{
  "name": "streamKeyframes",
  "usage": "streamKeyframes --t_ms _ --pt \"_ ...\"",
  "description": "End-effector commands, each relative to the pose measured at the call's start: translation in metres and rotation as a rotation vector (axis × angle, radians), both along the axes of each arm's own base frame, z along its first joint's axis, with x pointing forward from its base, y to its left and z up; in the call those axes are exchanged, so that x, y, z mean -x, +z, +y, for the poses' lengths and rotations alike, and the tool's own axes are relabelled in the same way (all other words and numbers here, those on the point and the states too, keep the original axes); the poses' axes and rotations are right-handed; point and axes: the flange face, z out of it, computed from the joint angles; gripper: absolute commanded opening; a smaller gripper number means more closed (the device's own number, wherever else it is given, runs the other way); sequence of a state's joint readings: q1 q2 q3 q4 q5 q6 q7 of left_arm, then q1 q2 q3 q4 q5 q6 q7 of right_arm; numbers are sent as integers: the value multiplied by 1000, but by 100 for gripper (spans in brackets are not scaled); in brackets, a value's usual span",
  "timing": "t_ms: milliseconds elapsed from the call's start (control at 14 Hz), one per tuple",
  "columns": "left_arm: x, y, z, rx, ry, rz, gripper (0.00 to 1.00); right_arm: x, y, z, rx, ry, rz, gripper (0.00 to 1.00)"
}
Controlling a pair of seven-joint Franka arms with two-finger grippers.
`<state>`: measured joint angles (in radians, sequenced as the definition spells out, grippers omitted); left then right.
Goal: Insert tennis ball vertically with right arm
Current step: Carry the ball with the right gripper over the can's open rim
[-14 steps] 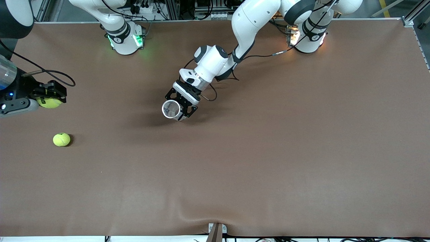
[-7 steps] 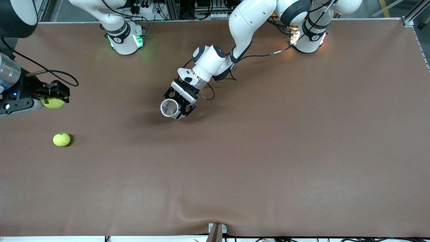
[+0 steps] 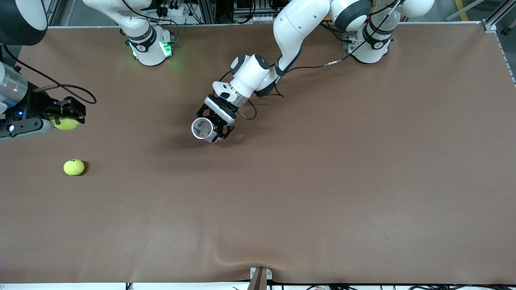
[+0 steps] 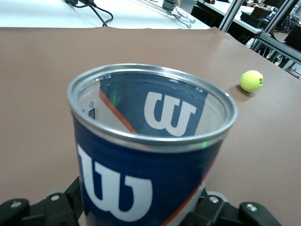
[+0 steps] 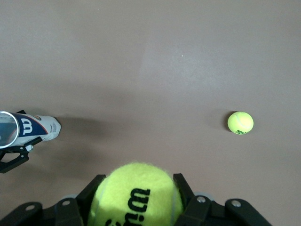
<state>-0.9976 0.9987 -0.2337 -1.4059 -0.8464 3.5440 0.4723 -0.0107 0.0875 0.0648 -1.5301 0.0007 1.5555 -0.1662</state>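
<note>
At the far left of the front view, the right gripper clamps a tennis ball above the table. Below it lies a second ball. Centre frame, the left gripper grips a tilted open can.

Right gripper, fingers clamped on a tennis ball: drifting over the table toward the left arm's end, in small steps across the three front views.

Left gripper, gripping the open-mouthed can: easing toward the right arm's end and slightly toward the bases, the arm's elbow shifting with it.
</note>
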Motion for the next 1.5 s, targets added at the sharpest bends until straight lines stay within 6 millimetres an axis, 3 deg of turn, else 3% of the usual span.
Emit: streamKeyframes --t_ms 0,286,501,644,1145,1432 --pt "2 -4 -4 11 13 -2 82 1 3 3 -8 -17 3 0" --pt "7 0 -8 15 3 -7 76 15 -5 24 2 -60 22 0" --pt "-7 2 -1 -7 10 -49 76 28 -13 69 10 -90 30 0" --pt "-6 0 -3 -27 -16 -82 76 29 -21 96 10 -127 14 0" --pt "-9 1 -3 -45 -44 -121 77 53 -72 192 0 -251 -38 0" --pt "-8 1 -4 -46 -47 -123 77 71 -114 230 -15 -297 -74 0"
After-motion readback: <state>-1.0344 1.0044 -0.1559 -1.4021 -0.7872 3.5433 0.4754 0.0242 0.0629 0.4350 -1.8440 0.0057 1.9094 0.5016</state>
